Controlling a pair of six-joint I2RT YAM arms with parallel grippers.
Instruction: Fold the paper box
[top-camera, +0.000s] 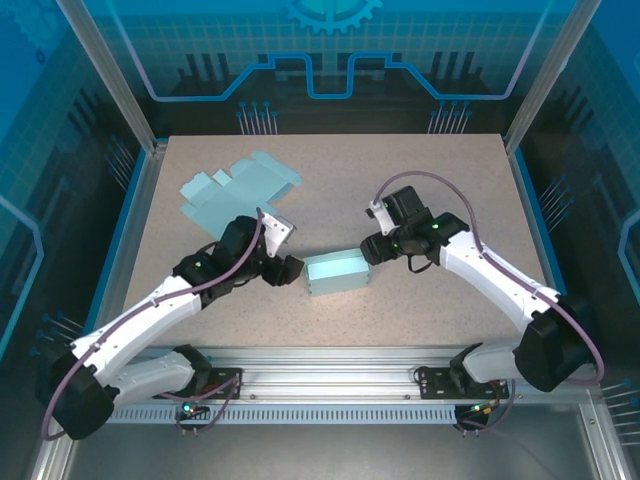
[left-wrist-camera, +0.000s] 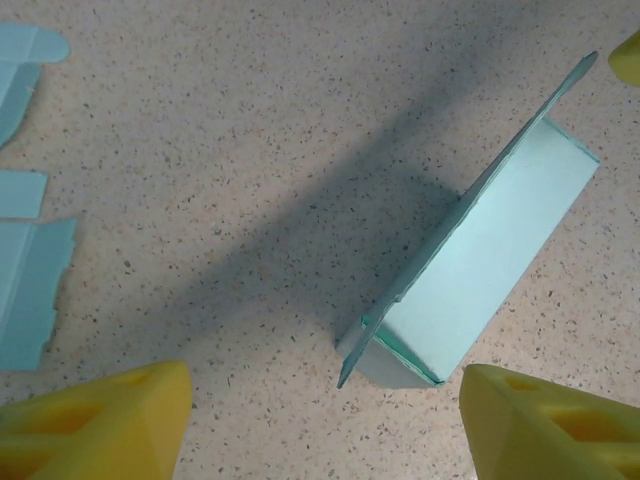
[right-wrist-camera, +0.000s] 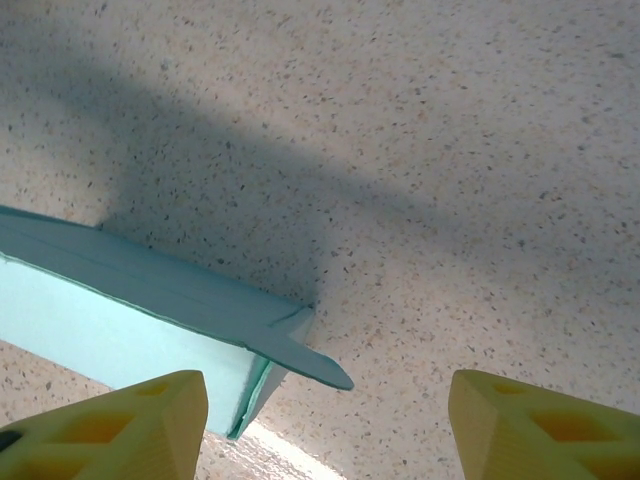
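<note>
Teal card is already raised into a paper box shell, its end flaps left untucked; the left gripper and right gripper are spread, grasping nothing.

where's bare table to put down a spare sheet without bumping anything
Bare table lies at the far right, between the right arm and the far edge, and along the near strip in front of the half-folded box. The far left holds the flat blank; the centre is crowded, left pincer and right pincer flanking the box.
</note>
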